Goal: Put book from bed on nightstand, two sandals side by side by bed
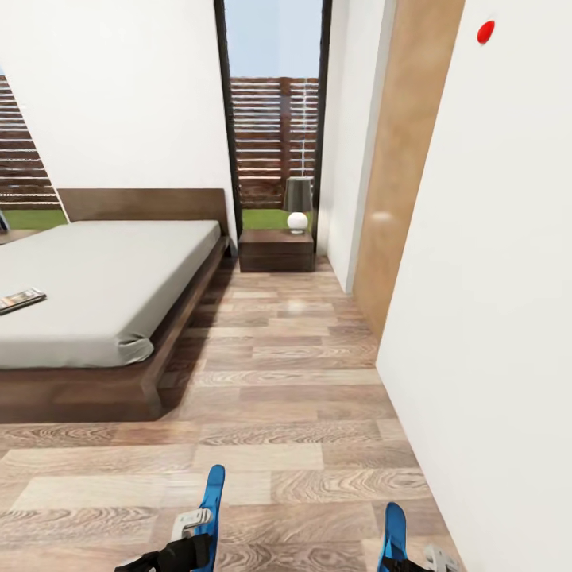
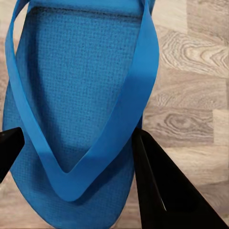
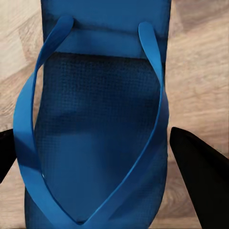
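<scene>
The left gripper (image 2: 76,143) has its jaws clenched on one blue sandal (image 2: 81,109), its sole between them. The right gripper (image 3: 95,157) likewise grasps the other sandal (image 3: 95,129). Beyond the jaws lies the wood floor (image 1: 302,397), then the bed (image 1: 95,278) with the book (image 1: 21,299) on its mattress, and the nightstand (image 1: 276,250) farther off.

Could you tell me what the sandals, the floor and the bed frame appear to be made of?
The sandals look like matte blue foam or rubber, with a fine dimpled footbed. The floor reads as wood planks with visible grain and a slight sheen. The bed frame looks like dark-brown wood with a smooth finish.
</scene>
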